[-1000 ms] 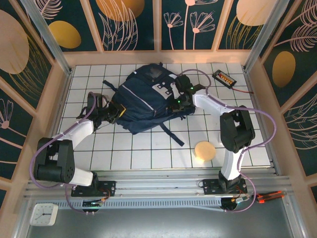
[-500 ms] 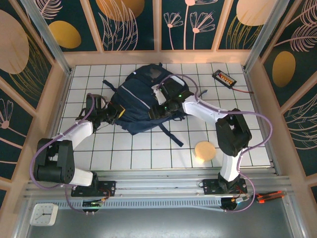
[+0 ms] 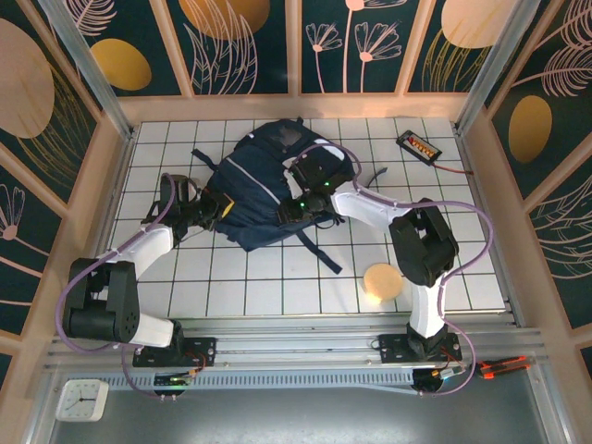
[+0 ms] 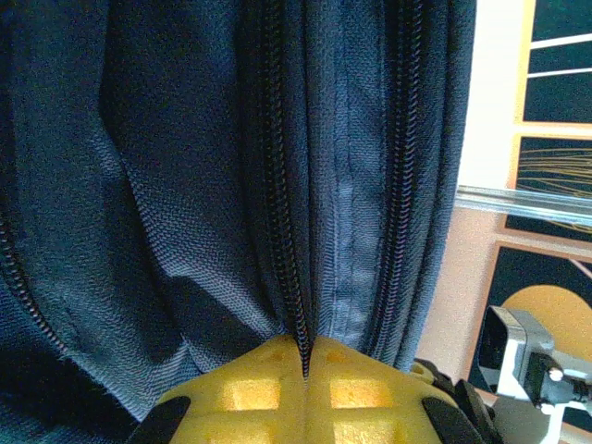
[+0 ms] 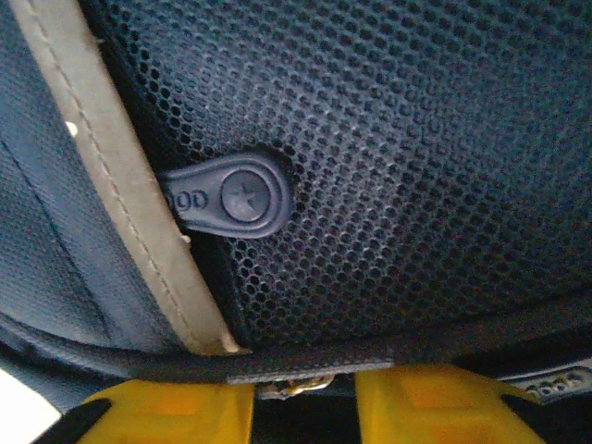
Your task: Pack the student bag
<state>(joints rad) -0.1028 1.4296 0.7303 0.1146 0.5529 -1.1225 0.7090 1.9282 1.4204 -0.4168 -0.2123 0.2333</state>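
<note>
Packing looks barely begun (zips seem shut): left gripper (image 4: 305, 370) pinches the student bag (image 3: 264, 190) at its zipper (image 4: 294, 277), right gripper (image 3: 294, 205) grip unclear, tan disc (image 3: 380, 280) lower right not packed.

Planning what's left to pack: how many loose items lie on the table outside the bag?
2. A round tan disc toward the near edge, right of centre; a small black device at the far right corner. Others may be hidden under the student bag.

Bright even overhead light, soft shadows, wrist close-ups dimmer
</note>
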